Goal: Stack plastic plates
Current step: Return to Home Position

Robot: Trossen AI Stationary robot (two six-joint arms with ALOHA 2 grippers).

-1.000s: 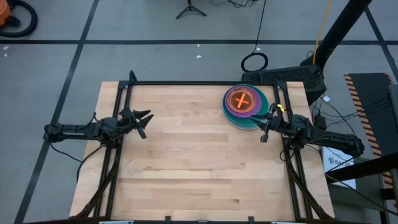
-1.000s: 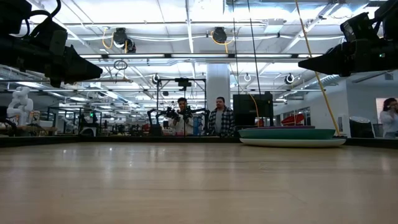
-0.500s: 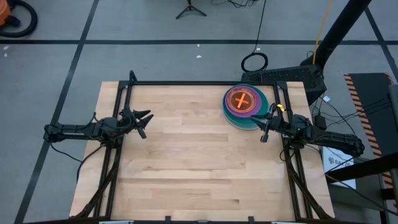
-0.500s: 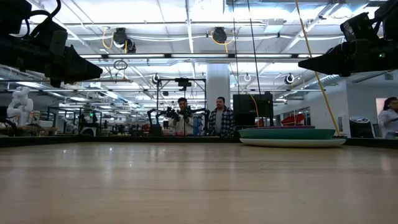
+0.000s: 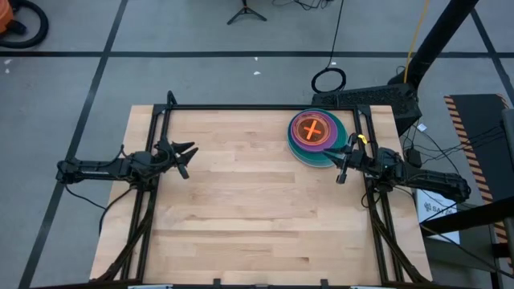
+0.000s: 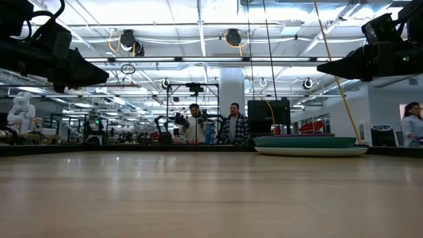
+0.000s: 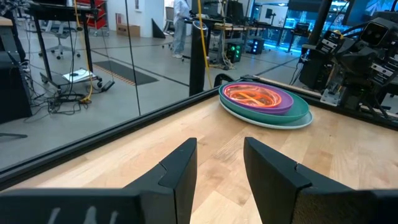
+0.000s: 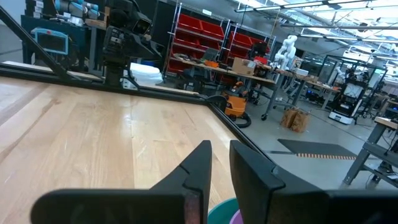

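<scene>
Plates (image 5: 316, 135) sit stacked just beside your right tool (image 5: 342, 164) — well apart from the left tool (image 5: 189, 158) — both tools slightly parted, empty.

Plate stack (image 5: 316, 138): orange top, pink-red ring, purple, dark green, pale-blue bottom rim; table (image 5: 241, 209): light wood-grain planks.

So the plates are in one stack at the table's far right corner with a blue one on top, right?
No, the top plate is orange, not blue; the high view shows it. The stack does sit at the table's far right corner. Left end effector and right end effector wait at the sides.
</scene>
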